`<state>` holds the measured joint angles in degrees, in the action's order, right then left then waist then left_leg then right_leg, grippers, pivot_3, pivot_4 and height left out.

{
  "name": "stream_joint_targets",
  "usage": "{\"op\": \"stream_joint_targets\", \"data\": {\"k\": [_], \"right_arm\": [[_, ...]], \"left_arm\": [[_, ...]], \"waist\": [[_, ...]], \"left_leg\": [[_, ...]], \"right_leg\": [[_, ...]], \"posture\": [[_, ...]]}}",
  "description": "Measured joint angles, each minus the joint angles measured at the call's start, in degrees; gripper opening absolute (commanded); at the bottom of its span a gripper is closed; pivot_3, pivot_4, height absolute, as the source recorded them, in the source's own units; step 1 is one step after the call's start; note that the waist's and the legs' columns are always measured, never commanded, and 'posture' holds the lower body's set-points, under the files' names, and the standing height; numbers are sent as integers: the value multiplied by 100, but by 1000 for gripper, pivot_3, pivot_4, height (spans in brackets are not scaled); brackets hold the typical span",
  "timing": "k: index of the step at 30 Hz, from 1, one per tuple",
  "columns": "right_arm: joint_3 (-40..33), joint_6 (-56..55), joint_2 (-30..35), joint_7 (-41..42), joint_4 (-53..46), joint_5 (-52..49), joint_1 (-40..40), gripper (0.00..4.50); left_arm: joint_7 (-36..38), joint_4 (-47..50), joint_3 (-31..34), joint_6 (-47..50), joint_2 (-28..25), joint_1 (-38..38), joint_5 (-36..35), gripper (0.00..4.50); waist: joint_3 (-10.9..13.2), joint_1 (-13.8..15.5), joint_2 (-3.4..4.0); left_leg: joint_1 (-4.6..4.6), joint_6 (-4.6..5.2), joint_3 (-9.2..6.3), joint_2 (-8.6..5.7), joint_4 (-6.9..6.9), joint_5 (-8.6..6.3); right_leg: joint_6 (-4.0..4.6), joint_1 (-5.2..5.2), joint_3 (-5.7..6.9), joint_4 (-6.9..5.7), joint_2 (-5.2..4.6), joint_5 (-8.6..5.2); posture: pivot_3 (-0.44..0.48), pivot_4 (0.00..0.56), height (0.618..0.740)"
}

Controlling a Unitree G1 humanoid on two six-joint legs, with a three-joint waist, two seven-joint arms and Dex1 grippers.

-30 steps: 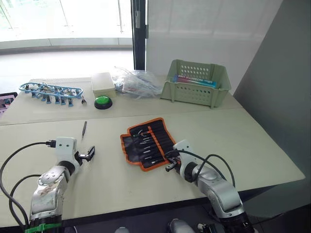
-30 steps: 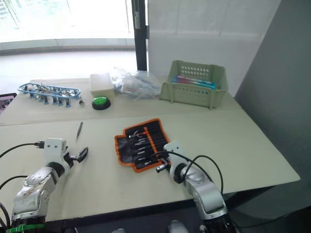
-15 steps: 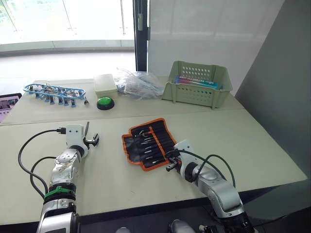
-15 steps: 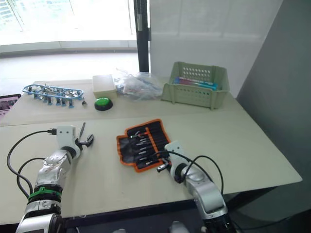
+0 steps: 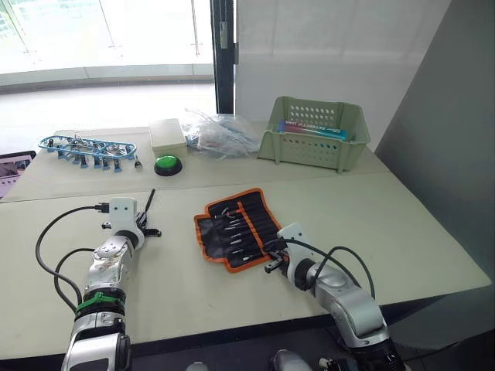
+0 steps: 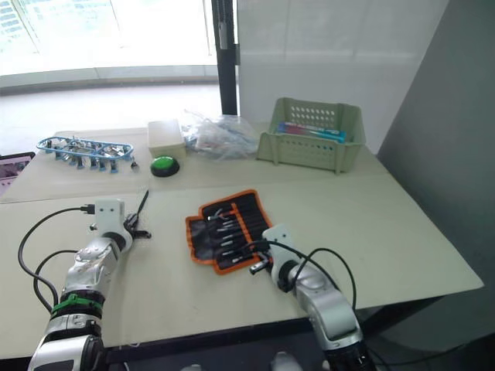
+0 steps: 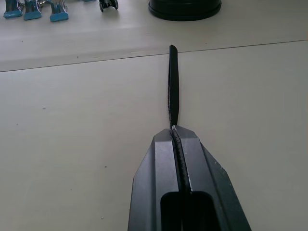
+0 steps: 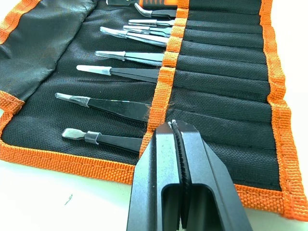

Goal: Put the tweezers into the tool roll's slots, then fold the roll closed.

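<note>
Left gripper clamped on the last loose tweezers, pinched near one end so the slim black body sticks straight out ahead along the line of the fingers. Tool roll lying open on the table well to the robot's right of that gripper, most slots already filled (several silver tips poking out past the orange stripe). Right gripper pressed shut on nothing, parked over the near edge of the roll and far closer to it than the left one.

Everything hinges on alignment: tweezers' long axis currently aimed away toward the green button and the blue-framed rack, not toward the roll. Likely needs carrying across to the right and turning until the axis runs parallel with the pockets, tip entering from the flap side. Empty slot hard to pick out; probably the nearest one.
</note>
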<state>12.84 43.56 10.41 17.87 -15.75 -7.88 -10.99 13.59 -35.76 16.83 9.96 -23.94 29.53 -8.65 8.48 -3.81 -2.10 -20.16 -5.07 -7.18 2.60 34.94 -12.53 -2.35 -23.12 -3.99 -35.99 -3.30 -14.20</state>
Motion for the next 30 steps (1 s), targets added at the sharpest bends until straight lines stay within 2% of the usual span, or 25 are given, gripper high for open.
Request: {"op": "stream_joint_targets", "data": {"k": [16,20,25,30], "right_arm": [[7,1,9,16,-93,-4,31,0],[6,2,28,29,-129,-8,49,0],[0,5,56,27,-159,-7,72,0],[12,5,60,30,-190,-9,77,0]], "left_arm": [[157,71,-49,-373,-203,-181,4,24],[451,639,-71,-379,-416,-442,-19,24],[1242,2161,-185,-156,-639,-759,-357,24],[2424,3780,-713,1163,-809,-1028,-1390,24]], "waist": [[12,-29,-4],[45,-20,-25],[59,-5,-46],[66,-15,-46]], "left_leg": [[-7,-11,0,2,-20,-6],[-15,-2,0,3,-23,-1],[-22,-45,1,2,-19,-27],[-27,-48,1,2,-20,-29]], "right_leg": [[1,-13,1,9,0,0],[0,-22,1,10,1,0],[1,-20,1,25,-6,0],[2,-27,1,29,-6,-2]], "posture": [[0,150,736],[0,150,736],[0,150,736],[0,150,736]]}}
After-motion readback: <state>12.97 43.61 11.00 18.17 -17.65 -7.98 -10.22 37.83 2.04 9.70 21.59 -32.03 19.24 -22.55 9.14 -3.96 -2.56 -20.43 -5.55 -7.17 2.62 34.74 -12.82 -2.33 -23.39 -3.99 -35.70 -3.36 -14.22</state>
